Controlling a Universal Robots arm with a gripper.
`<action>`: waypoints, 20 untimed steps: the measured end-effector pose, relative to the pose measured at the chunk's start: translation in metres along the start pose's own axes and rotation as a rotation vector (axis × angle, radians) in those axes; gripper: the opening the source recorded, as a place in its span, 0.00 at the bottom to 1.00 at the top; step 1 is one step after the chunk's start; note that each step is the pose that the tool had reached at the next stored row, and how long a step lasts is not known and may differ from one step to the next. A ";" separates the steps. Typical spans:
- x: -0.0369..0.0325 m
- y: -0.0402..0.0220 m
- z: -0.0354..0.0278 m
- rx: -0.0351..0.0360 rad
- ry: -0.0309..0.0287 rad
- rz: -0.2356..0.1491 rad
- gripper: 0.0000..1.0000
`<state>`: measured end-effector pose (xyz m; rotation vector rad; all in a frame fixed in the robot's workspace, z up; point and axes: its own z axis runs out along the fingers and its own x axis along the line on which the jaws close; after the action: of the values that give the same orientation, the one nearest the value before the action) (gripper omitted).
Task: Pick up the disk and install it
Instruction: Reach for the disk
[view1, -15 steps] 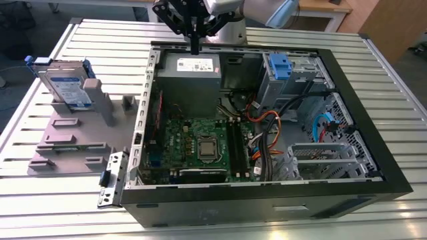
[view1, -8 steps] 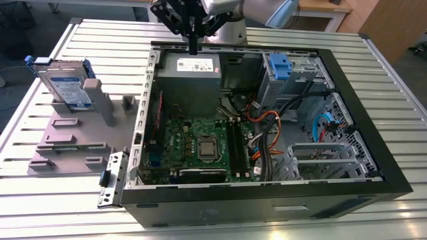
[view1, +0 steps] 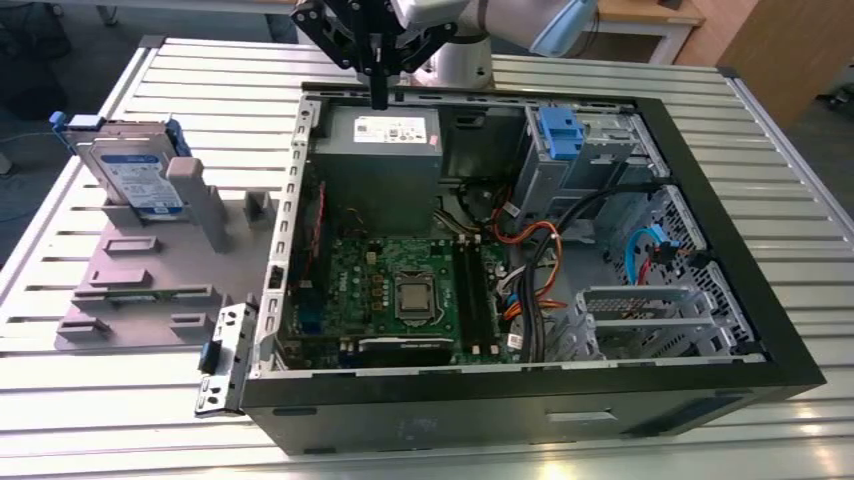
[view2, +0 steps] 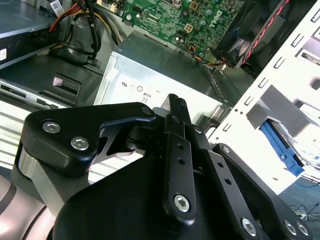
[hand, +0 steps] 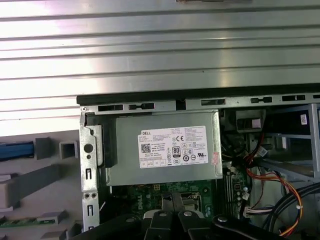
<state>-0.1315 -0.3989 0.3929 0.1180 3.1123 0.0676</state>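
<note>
Your gripper (view1: 380, 97) hangs with its fingers pressed together and nothing between them; both wrist views agree. Just below its tip sits the grey power supply (view1: 378, 150), at one end of the open computer case (view1: 534, 400). The tip looks close above it, not touching.

The disk (view1: 134, 175) is well apart from the hand, outside the case toward the exterior view's left. It stands on edge in the grey fixture (view1: 134, 290) on the slatted table (view1: 200, 70).

My read of the step: the pick has not started, the disk is untouched and nothing is installed. A grasp calls for you to part the fingers, line them across the disk's thin top edge, and keep clear of the fixture's posts.
</note>
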 end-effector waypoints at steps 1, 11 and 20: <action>0.0007 0.0000 0.0000 -0.0001 0.0000 0.000 0.11; 0.0070 -0.0005 -0.0001 0.0000 0.0000 0.000 0.11; 0.0114 -0.0009 -0.0002 0.0000 0.0000 0.000 0.11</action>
<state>-0.1430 -0.3989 0.3928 0.1180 3.1123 0.0676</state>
